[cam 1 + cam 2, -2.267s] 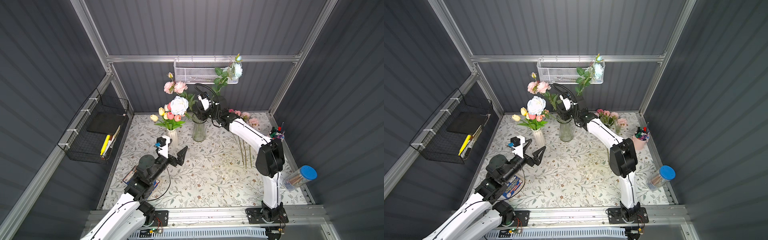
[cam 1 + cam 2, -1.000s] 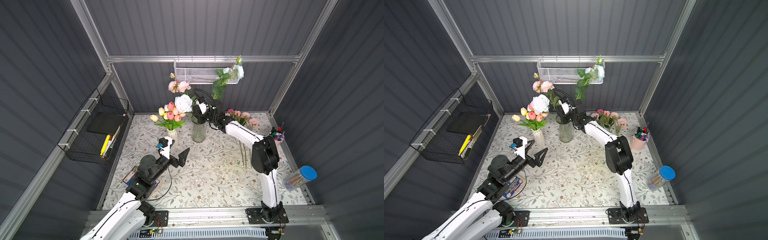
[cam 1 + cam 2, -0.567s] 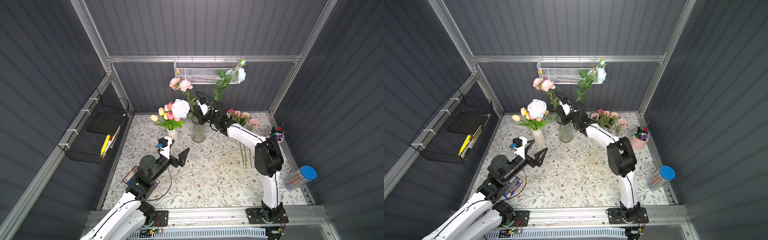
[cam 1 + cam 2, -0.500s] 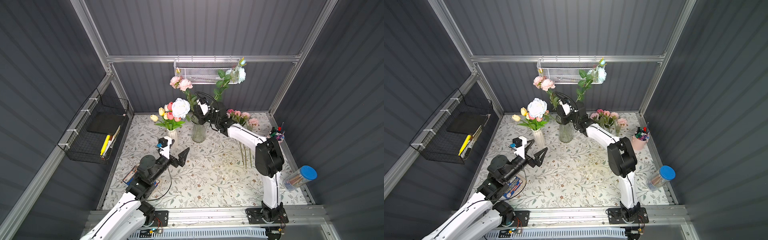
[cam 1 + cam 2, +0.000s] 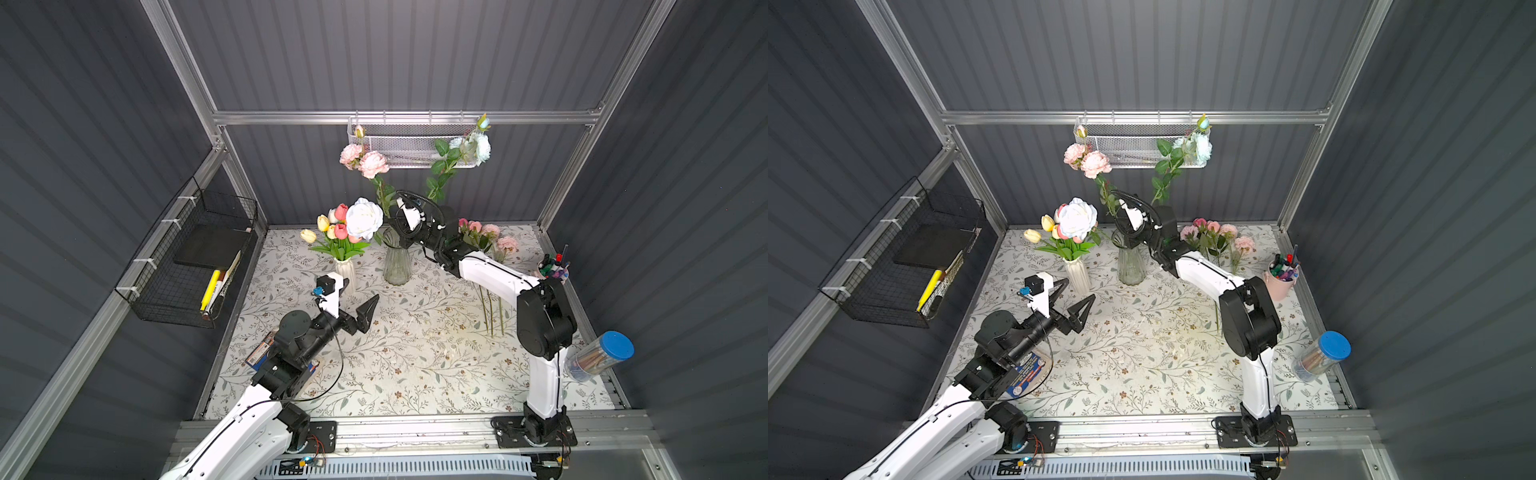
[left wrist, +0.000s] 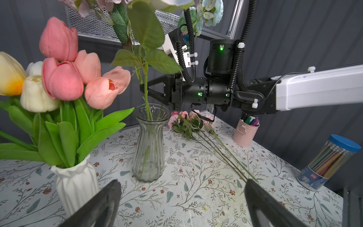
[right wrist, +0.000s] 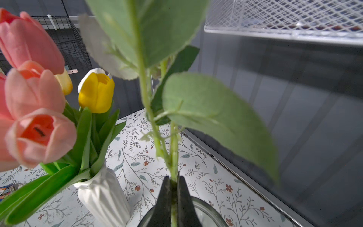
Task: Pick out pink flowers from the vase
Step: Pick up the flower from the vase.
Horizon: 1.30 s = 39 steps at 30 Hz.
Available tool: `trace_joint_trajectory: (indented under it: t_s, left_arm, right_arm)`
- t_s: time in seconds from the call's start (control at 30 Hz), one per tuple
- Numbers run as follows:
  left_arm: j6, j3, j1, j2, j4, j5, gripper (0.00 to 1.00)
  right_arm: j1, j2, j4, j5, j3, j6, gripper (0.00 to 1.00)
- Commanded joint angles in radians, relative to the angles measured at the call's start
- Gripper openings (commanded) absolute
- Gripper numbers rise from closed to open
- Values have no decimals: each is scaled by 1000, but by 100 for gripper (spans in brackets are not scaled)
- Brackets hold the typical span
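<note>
A clear glass vase (image 5: 397,262) (image 6: 149,141) stands at the back middle of the floral table. My right gripper (image 5: 390,214) (image 6: 143,89) (image 7: 173,179) hovers just over its mouth, shut on a green stem whose foot is still inside. That stem appears to run up to two pale pink blooms (image 5: 365,160). A white rose (image 5: 364,219) and a pale blue rose (image 5: 478,147) also rise from the vase. Several pink flowers (image 5: 486,235) (image 6: 182,116) lie on the table behind the right arm. My left gripper (image 5: 357,293) (image 6: 181,183) is open and empty, in front of the vase.
A white ribbed vase (image 5: 347,270) left of the glass one holds pink tulips (image 6: 62,78) with yellow and cream ones. A pink pen cup (image 5: 550,270) and a blue-lidded jar (image 5: 602,357) sit at the right. A white mesh shelf (image 5: 411,143) hangs above; a black wire basket (image 5: 195,257) is on the left wall.
The pale pink blooms have risen and shifted slightly right as my right gripper lifts their stem. The white and blue roses have swayed a little. The left arm has stayed put.
</note>
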Motion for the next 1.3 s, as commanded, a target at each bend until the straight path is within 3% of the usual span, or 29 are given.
trace_joint_trajectory:
  t_s: [0.0, 1.27]
  left_arm:
    - [5, -9, 3, -5, 19, -1, 99]
    - [20, -10, 3, 15, 16, 4, 99]
  right_arm:
    - [1, -38, 83, 5, -17, -8, 0]
    - [-15, -171, 155, -7, -7, 10, 0]
